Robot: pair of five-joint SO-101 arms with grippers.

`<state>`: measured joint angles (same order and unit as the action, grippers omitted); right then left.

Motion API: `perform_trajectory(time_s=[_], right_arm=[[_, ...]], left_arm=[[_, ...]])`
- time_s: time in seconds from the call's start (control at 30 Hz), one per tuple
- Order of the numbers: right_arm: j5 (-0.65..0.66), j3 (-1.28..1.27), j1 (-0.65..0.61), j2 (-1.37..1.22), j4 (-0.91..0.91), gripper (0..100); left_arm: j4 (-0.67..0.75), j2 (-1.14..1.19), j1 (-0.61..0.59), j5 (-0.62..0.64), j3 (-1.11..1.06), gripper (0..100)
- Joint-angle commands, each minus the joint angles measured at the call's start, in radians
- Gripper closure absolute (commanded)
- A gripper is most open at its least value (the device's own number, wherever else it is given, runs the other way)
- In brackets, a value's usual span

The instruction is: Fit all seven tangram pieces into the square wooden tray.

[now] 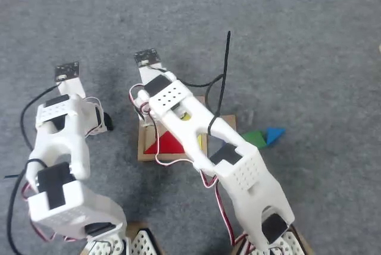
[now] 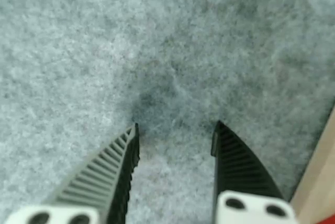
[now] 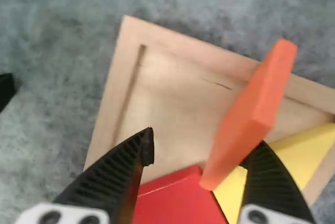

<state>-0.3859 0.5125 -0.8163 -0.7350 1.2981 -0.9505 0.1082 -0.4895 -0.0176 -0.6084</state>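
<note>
Right end effector (image 3: 203, 140) spread wide over the square wooden tray (image 3: 112, 93), tilted orange wooden piece (image 3: 251, 114) against one finger; left end effector (image 2: 176, 126) apart too.

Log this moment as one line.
left gripper open over carpet | right gripper open above tray | orange piece tilted in tray | red piece, yellow piece flat inside | green piece, blue piece outside

Arm (image 1: 238, 171) over wooden tray (image 1: 141, 148), red piece (image 1: 168, 143) inside, green piece (image 1: 256, 139), blue piece (image 1: 275, 133) beside
</note>
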Motion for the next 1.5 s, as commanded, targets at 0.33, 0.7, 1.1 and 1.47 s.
perform_trajectory(time_s=[0.33,0.7,1.1,1.47], right_arm=[[0.023,0.133,-0.024,0.015,0.067,72.2],[0.023,0.173,-0.062,0.004,0.047,72.2],[0.081,0.236,0.079,0.15,0.239,72.2],[0.284,0.087,0.565,0.59,0.349,74.9]], left_arm=[[0.012,-0.011,0.003,-0.012,0.001,78],[0.012,-0.011,0.003,-0.012,0.001,78],[-0.051,-0.009,0.006,-0.091,0.147,78],[-0.566,0.0,0.288,-0.218,0.656,78]])
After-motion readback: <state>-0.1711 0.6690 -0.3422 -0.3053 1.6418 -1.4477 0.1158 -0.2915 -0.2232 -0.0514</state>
